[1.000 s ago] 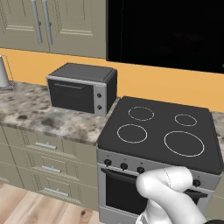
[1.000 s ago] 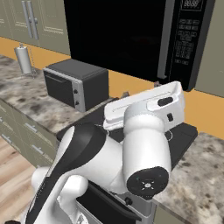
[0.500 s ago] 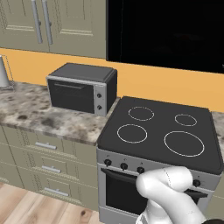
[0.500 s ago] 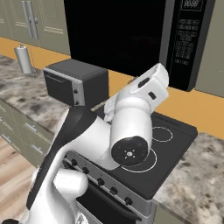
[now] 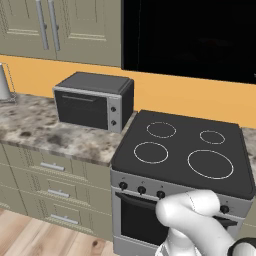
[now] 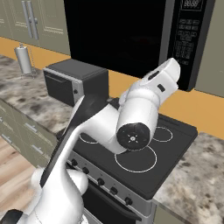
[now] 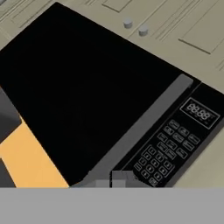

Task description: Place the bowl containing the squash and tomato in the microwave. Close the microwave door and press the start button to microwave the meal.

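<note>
Three camera views show a kitchen with a black microwave [image 6: 131, 35] mounted high on the wall above a black stove [image 5: 185, 152] with four ring burners. In the right base view the microwave fills the top centre of the frame, its door [image 7: 83, 92] shut flat against the front, and a keypad panel [image 6: 188, 39] with a small display sits at its right side. The white arm [image 6: 140, 109] rises from the lower left of that frame and bends up toward the keypad at upper right. In the hand view the microwave runs diagonally across the frame, with the long grey bar handle [image 7: 144, 127] between the glossy door and the keypad. The fingers are not distinguishable, so I cannot tell whether they are apart or together. A small grey-topped toaster oven [image 5: 92, 101] stands on the speckled counter [image 5: 55, 135] left of the stove, below beige cabinets [image 5: 60, 27].
</note>
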